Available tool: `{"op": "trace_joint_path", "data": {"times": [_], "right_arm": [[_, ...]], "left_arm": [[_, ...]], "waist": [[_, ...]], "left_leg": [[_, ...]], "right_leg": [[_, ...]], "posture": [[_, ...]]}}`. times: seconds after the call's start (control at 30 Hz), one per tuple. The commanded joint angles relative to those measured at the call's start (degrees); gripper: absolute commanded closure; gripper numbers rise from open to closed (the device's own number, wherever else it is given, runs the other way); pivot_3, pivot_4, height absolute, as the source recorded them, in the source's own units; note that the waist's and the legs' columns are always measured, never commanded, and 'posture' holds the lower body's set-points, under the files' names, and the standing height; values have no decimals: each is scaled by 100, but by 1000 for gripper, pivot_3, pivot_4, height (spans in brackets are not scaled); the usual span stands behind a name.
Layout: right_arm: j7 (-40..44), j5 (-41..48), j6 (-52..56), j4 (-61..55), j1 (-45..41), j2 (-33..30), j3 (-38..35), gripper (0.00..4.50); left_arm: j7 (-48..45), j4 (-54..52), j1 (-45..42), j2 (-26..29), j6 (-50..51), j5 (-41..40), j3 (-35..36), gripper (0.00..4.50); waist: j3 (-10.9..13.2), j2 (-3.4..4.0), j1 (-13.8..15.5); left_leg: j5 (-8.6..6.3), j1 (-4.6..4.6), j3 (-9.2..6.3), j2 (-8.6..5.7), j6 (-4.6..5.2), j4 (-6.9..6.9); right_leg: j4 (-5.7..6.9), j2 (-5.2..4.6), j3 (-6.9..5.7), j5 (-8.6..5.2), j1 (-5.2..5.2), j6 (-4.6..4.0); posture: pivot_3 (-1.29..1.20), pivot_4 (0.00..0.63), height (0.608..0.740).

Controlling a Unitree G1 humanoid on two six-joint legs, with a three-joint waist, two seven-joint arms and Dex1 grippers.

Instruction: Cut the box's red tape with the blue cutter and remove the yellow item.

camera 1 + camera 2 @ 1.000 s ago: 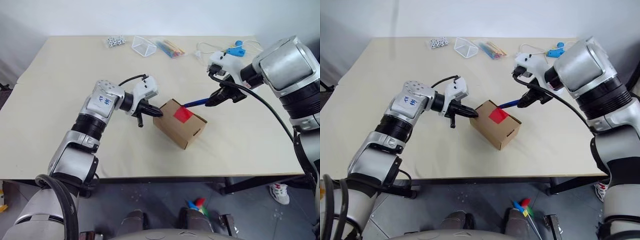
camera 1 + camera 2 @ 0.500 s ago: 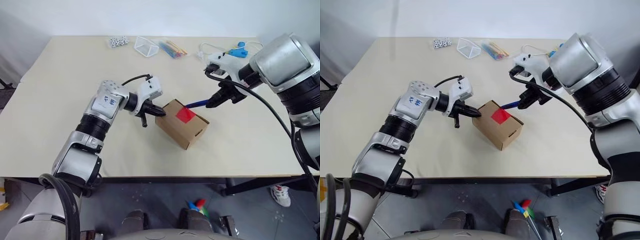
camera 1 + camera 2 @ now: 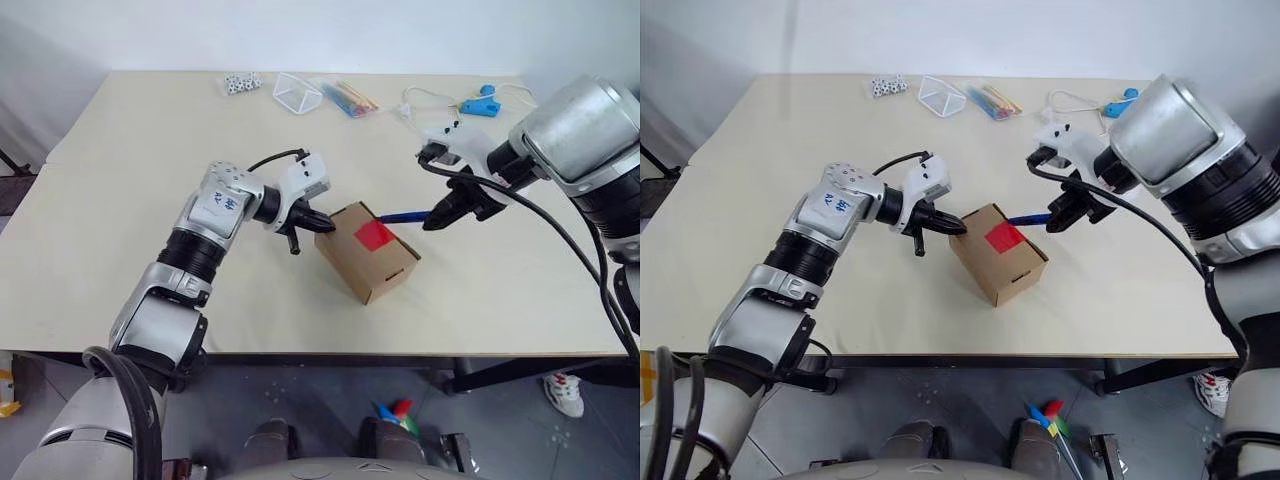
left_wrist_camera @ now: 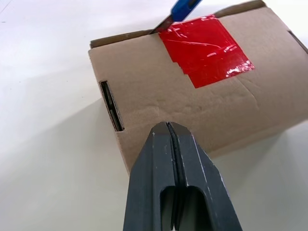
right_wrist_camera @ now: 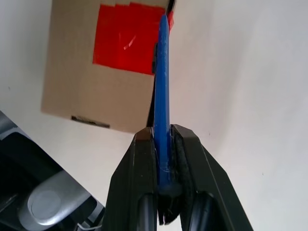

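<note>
- Sitting askew near the middle of a pale table (image 3: 120,160): small brown cardboard box (image 3: 362,262), flaps closed, slot visible in the side facing the front edge.
- Covering part of the box top at the seam: red tape (image 3: 375,236), square, glossy, unbroken as far as can be seen.
- Pressing against the box's left end: left gripper (image 3: 318,222), black fingers (image 4: 174,159) shut flat together with nothing between them, tips at or touching the cardboard wall just beside a side slot.
- Clamped on the rear end of the blue cutter (image 3: 405,216): right gripper (image 3: 444,213), fingers nearly together around the slim shaft, hovering just beyond the box's far right corner.
- Reaching from that grip toward the box: cutter tip, meeting the far top edge of the box right at the border of the red tape, seen clearly in the left wrist view (image 4: 166,21).
- Running straight up from between the two fingers in the right wrist view: blue shaft (image 5: 161,91), alongside the edge of the tape.
- Lying along the far edge of the table, well apart from the box: a few small dice (image 3: 238,82), a clear plastic wedge (image 3: 296,93), a bundle of coloured sticks (image 3: 345,97), and a light-blue gadget (image 3: 478,103) with a white cable (image 3: 420,98).
</note>
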Motion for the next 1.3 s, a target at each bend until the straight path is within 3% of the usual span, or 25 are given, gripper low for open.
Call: {"op": "trace_joint_path", "data": {"times": [0.03,0.23,0.87,1.3], "right_arm": [[-3,240,18,4,-31,106,44,4335],[-364,341,311,506,-179,612,-132,4335],[-563,1594,376,-64,-492,-150,604,4335],[-724,2521,376,-170,-779,-322,1033,4335]], "left_arm": [[247,239,286,-94,170,350,-274,4500],[228,150,309,-216,194,400,-385,4500],[715,597,154,-552,193,659,-353,4500],[949,736,144,-730,95,749,-399,4500]], "waist": [[-1,0,-1],[-39,3,-19],[-39,4,14],[-40,3,15]], "left_leg": [[0,0,0,0,0,0],[1,12,1,2,0,0],[0,0,-28,-6,2,0],[0,1,-36,-2,2,2]], "right_leg": [[0,0,0,0,0,0],[2,1,1,0,9,0],[-7,-2,-2,0,10,0],[-12,-2,-1,0,11,0]], "posture": [[0,150,740],[0,150,740],[0,150,740],[0,150,740]]}}
